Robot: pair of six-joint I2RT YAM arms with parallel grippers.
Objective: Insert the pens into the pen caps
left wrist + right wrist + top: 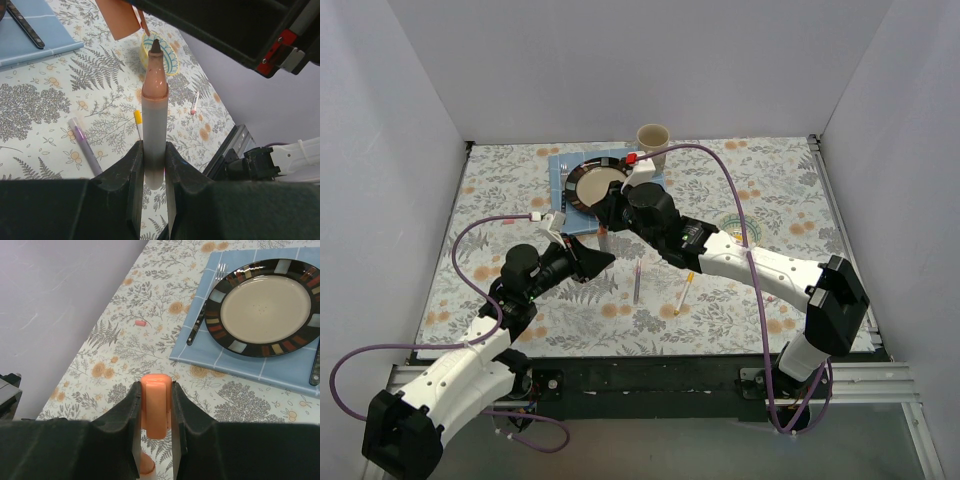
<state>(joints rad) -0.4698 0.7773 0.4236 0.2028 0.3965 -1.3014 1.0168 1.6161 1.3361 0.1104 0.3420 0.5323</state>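
Left gripper [153,160] clamps orange pen [154,100], tip bare. Right gripper [155,390] clamps orange cap [156,412]. Purple pen [85,147], yellow pen [138,122] lie loose.

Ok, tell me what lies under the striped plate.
A blue gridded placemat lies under the plate, showing around its rim. Whether anything else lies beneath is hidden.

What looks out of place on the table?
Nothing spilled or broken. One pink cap lies alone between the placemat and the wall, with no pen near it.
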